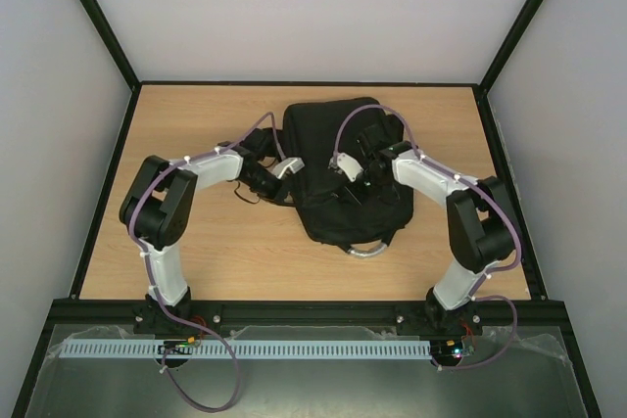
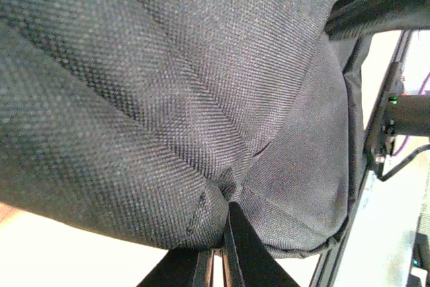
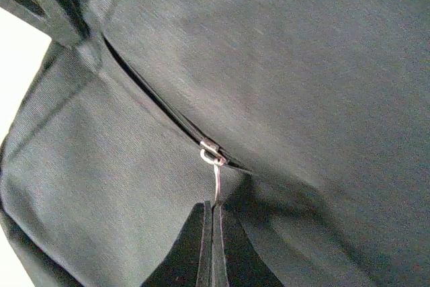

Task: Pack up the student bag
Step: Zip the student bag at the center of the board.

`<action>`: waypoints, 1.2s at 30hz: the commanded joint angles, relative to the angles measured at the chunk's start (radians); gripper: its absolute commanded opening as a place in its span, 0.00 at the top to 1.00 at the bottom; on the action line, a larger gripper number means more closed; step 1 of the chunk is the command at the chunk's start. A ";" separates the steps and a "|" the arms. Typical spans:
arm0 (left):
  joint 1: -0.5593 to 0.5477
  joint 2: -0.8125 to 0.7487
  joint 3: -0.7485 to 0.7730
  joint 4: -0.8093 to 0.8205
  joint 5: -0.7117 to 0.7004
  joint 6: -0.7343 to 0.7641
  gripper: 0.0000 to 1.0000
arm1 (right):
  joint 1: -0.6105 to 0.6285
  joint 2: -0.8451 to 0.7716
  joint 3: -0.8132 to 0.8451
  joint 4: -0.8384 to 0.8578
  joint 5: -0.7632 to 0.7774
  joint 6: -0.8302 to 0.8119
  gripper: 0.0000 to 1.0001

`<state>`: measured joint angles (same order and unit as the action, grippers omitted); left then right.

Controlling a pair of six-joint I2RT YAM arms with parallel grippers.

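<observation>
My right gripper is clamped on the zip pull of the student bag, mid-table. The zip track runs up-left from my fingers. My left gripper pinches fabric at the bag's left edge.

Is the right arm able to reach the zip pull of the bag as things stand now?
Probably yes: the right gripper is shut on the zip pull, with nothing between them. The left gripper pinches fabric at the side of the bag, at the end of the zip.
</observation>
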<state>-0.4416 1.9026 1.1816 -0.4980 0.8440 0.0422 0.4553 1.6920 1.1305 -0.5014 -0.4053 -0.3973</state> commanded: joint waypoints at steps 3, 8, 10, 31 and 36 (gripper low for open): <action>0.060 -0.063 -0.063 -0.082 -0.144 0.063 0.98 | -0.076 0.018 -0.025 -0.138 -0.001 -0.044 0.99; 0.106 -0.078 -0.087 -0.086 -0.167 0.068 0.97 | -0.125 0.010 -0.040 -0.147 -0.004 -0.045 0.99; 0.126 -0.079 -0.089 -0.086 -0.177 0.067 0.98 | -0.137 0.004 -0.046 -0.152 -0.004 -0.048 0.99; 0.162 -0.099 -0.101 -0.072 -0.236 0.053 0.98 | -0.301 -0.020 -0.041 -0.260 0.062 -0.141 0.99; 0.165 -0.102 -0.103 -0.067 -0.241 0.052 0.98 | -0.340 -0.021 -0.026 -0.283 0.073 -0.145 0.99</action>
<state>-0.3138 1.8301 1.1027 -0.5217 0.7063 0.0967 0.1631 1.6974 1.0912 -0.6662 -0.4213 -0.5262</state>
